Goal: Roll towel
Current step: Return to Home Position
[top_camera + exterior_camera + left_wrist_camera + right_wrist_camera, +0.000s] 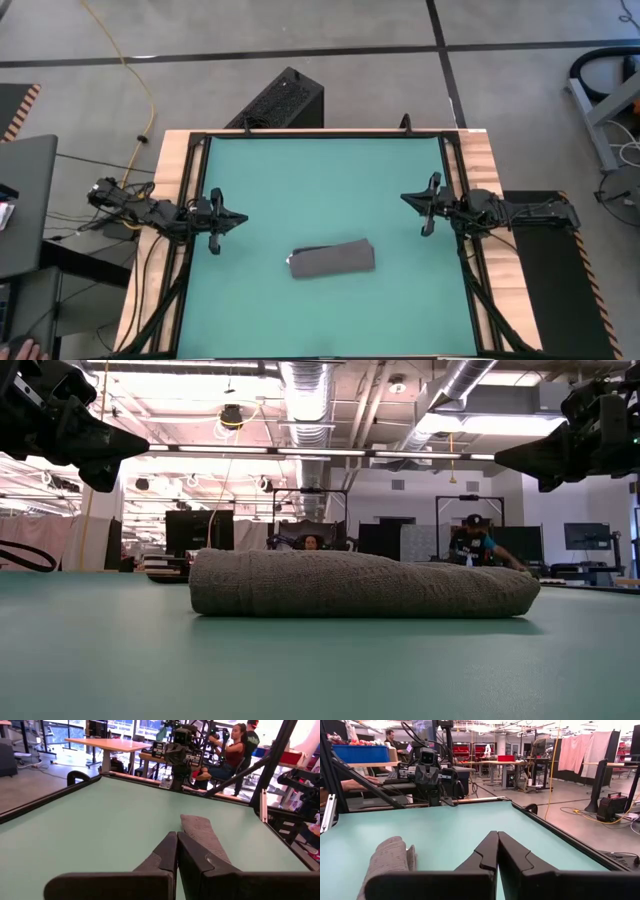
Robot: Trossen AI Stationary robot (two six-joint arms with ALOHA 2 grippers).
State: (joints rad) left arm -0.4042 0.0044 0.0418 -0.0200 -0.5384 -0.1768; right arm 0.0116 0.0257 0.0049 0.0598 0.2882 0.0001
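From above we see the towel (332,259) lying as a short rolled bundle on the counter's green mat (330,170), between the two arms and well apart from both. The left hand (238,217) hangs near the mat's left edge and the right hand (408,199) near its right. Only the wrist views settle the fingers: each pair is pressed together, holding nothing. The low view alone shows both hands raised above the mat.
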